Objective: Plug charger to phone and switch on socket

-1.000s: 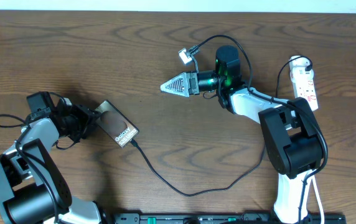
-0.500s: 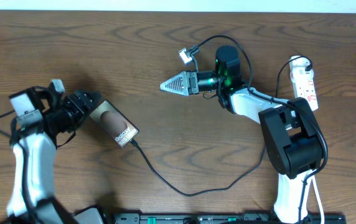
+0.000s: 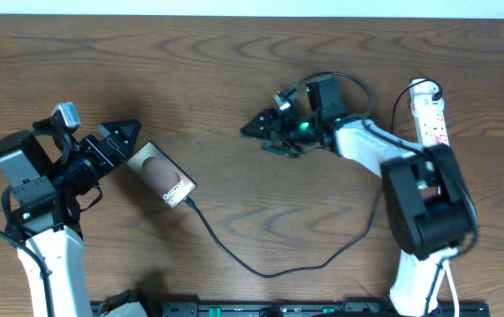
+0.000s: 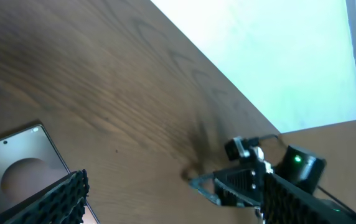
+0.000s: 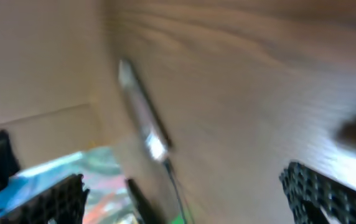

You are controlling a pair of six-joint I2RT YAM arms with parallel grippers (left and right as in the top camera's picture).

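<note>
The phone (image 3: 160,174) lies flat on the wooden table (image 3: 217,53), left of centre, set diagonally with the printed end toward the lower right. The charger (image 3: 270,271) meets the phone's lower-right short edge. From there the cable runs in a loose curve across the table front and rises past the right arm toward the socket.

The left gripper (image 3: 122,139) is held high above the table, near the phone's upper-left end as seen from overhead. Its fingers (image 4: 60,198) are spread wide with nothing between them.

The right gripper (image 3: 252,132) is near the table centre, pointing left, well apart from the phone. Its view is blurred, yet the fingers (image 5: 330,190) stand wide apart and empty.

The socket (image 3: 432,114) lies at the far right edge, beyond the right arm. The switch position cannot be read.
</note>
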